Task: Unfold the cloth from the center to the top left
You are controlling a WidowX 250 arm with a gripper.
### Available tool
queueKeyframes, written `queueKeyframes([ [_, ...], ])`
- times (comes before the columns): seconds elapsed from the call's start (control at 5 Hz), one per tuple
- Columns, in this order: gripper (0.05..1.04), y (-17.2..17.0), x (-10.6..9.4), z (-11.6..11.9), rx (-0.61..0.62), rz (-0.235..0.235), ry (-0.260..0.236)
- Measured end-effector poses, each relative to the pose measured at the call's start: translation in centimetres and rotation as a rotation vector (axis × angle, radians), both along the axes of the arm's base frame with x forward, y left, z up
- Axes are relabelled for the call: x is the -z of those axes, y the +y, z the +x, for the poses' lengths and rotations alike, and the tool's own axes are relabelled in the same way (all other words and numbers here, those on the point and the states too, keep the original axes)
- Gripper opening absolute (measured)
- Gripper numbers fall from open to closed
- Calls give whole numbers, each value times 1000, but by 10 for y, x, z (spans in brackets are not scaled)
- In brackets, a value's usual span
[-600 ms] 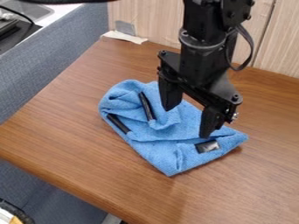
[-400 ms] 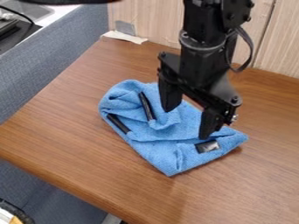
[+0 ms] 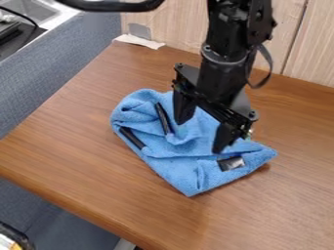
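hanging over the blue cloth (image 3: 173,168), the black gripper (image 3: 201,136) points down with its two fingers spread wide apart, a broad gap between them and nothing held in it. one finger is above the upper middle of the cloth, just beside a narrow black strip (image 3: 163,118); the other is lower and further right, near a dark, shiny patch (image 3: 231,163) on the cloth. whether either fingertip touches the fabric, i cannot tell. the arm (image 3: 225,63) comes in from the top edge, right of centre.

the cloth lies bunched and folded on the brown wooden table (image 3: 78,146), around the middle of the view. its upper left part is rounded and rumpled, with raised folds, and a second black strip (image 3: 132,138) sits near its left edge. toward the bottom it narrows to a corner, and another corner points right, with a small shadow under it.

behind the table stands a pale wood-grain panel (image 3: 173,24), with a whitish torn strip (image 3: 139,42) at its foot and a small grey piece (image 3: 139,31) just above that. grey-blue fabric (image 3: 55,68) runs along the left side. a thick black cable (image 3: 117,6) curves across the top, and part of a metal sink (image 3: 31,9) shows at the upper left.
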State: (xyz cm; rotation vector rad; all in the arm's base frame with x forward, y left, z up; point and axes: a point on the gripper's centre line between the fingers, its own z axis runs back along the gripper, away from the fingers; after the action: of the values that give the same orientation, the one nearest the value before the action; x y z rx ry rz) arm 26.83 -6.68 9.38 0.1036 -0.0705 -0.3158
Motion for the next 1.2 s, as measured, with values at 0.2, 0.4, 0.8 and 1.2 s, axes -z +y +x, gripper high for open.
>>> queueKeyframes([
  [0.2, 1000, 7, 7, 11, -13, 14, 1],
  [0.4, 1000, 15, 16, 21, -25, 33, 20],
  [0.8, 965, 16, 41, 25, -31, 91, 91],
  [1.2, 380, 18, 42, 24, -33, 97, 106],
])
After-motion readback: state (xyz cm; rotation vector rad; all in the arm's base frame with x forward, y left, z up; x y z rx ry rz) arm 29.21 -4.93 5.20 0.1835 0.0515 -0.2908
